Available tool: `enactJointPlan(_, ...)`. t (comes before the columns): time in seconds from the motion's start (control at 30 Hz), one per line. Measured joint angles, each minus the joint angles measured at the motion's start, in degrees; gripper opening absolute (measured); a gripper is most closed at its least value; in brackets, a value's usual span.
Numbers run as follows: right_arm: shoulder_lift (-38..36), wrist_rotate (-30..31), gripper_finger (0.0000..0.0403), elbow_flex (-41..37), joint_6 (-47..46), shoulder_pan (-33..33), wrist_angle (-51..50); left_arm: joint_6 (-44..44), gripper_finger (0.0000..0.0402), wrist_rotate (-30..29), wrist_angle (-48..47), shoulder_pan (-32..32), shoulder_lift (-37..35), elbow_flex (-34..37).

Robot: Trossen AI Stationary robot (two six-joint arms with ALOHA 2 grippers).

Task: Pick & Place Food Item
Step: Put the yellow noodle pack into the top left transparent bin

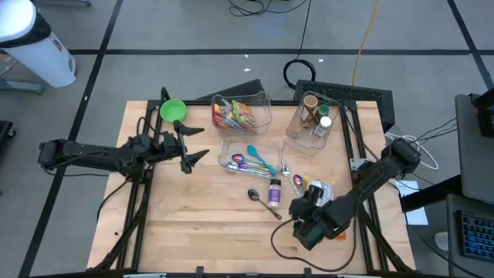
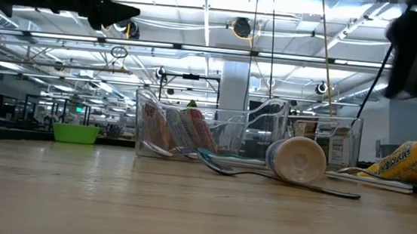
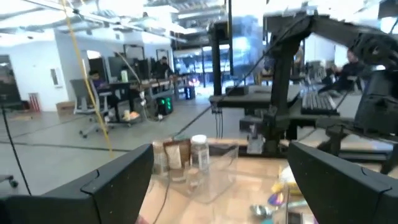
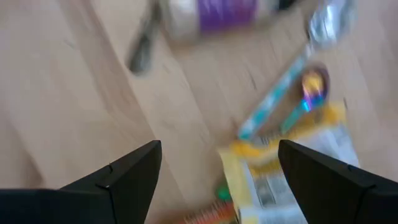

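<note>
We see the right claw (image 1: 302,210) hanging low over the table (image 1: 201,232), fingers apart and empty, angled down at the yellow food packet (image 4: 292,162) just beside it. The left claw (image 1: 193,143) reaches level toward the bins, fingers apart.

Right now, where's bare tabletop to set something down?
Free: the near-left stretch of the table, in front of the left gripper and left of the metal spoon. Also the strip between the green bowl and the packet bin. Crowded: the right half, around the utensil tray, purple bottle, snack packet and right gripper.
</note>
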State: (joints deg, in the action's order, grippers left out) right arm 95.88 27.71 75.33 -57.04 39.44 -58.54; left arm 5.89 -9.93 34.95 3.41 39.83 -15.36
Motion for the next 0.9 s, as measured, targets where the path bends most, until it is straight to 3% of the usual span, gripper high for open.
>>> enactJointPlan(0.13, 2.42, -6.6, 0.0313, -0.04, -6.0, 0.89, -6.04, -0.26, 0.0379, 4.33, 2.4, 2.47, 2.12, -0.09)
enactJointPlan(0.43, 3.19, -7.02, 0.0313, 0.0, -18.36, 7.8, -14.3, -3.29, 0.0379, 10.52, 5.89, 6.86, 6.55, -0.09)
enactJointPlan(0.9, 9.06, -6.42, 0.0313, -0.06, -18.66, 11.67, -23.25, -11.25, 0.0379, 13.14, 5.56, 7.66, 12.81, -0.09)
